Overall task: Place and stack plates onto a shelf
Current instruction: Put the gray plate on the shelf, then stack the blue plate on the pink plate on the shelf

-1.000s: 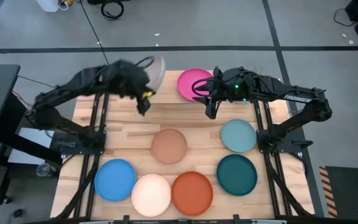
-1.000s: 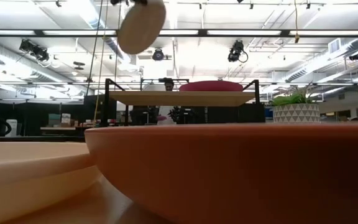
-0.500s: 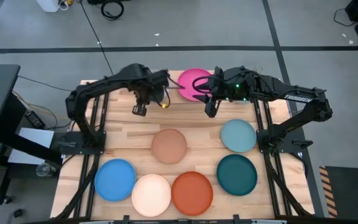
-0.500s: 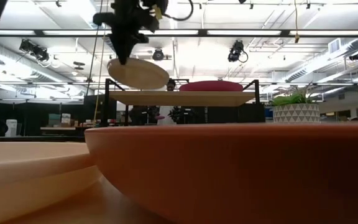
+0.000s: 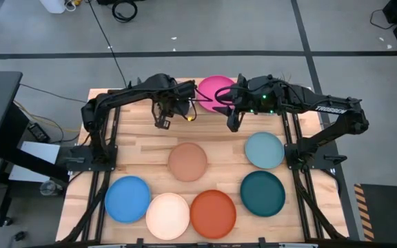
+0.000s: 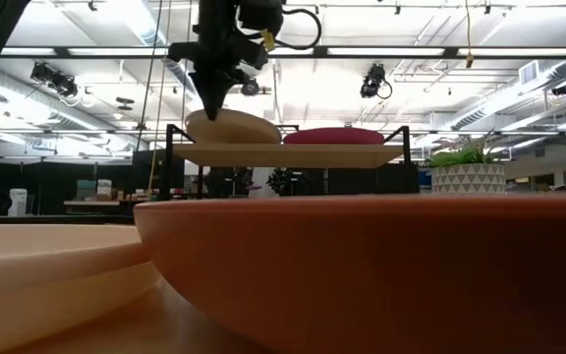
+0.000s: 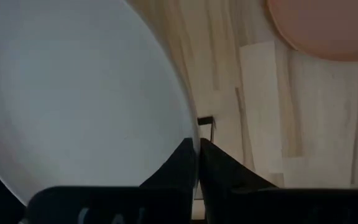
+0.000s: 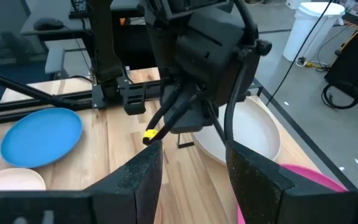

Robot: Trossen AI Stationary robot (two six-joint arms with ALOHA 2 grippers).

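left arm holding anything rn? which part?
Yes: the left pincer is shut on the rim of the grey plate, over the shelf beside the magenta plate. The right pincer is open, holding nothing.

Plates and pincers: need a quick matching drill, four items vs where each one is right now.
Items:
1. grey plate
2. magenta plate
3. right pincer
4. orange plate

Places:
A. near table edge, between the cream and dark teal plates
B. lying free on the shelf, right part
C. on the shelf's left part, rim pinched by the left pincer
D. open, over the magenta plate's near edge at the shelf

Pairs: 1-C, 2-B, 3-D, 4-A
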